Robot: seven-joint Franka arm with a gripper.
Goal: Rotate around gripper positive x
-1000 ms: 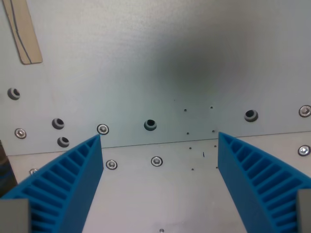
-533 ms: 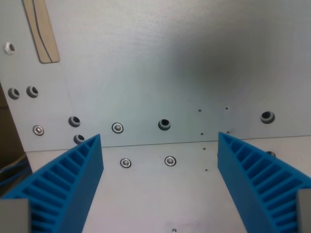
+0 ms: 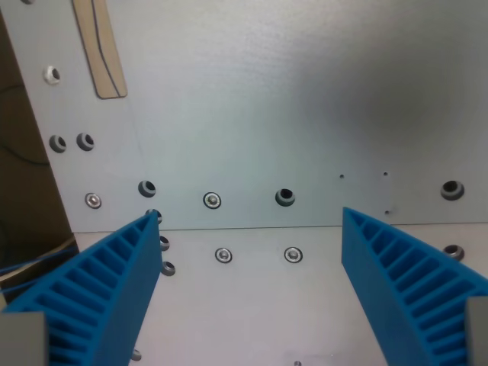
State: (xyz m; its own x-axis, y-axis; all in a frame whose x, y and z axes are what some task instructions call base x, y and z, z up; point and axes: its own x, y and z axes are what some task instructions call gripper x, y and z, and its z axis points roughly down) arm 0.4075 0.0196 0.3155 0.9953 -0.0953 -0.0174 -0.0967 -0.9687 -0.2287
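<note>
Grey metal plating fills the wrist view: a flat counter (image 3: 252, 305) of sheet aluminium below a seam, and a second panel (image 3: 290, 99) above it, both studded with screws and open bolt holes; one dark hole (image 3: 285, 197) sits just above the seam near the middle, with a screw (image 3: 293, 255) just below it on the lower plate. At the top of the wrist view's left, a tan strip (image 3: 99, 46) lies on the upper panel; beyond the panel's edge on that side a brown surface with dark cables shows. The hand (image 3: 252, 252) hangs above the plates with its two blue ribbed fingers (image 3: 99, 297) spread wide, and nothing lies between them. No object belongs to this task; its thing is the hand itself, empty and seemingly clear of the metal, which I judge suits a pure wrist rotation, since spread, unloaded fingers can turn without dragging anything. How far the rotation has gone cannot be read from this view alone.
</note>
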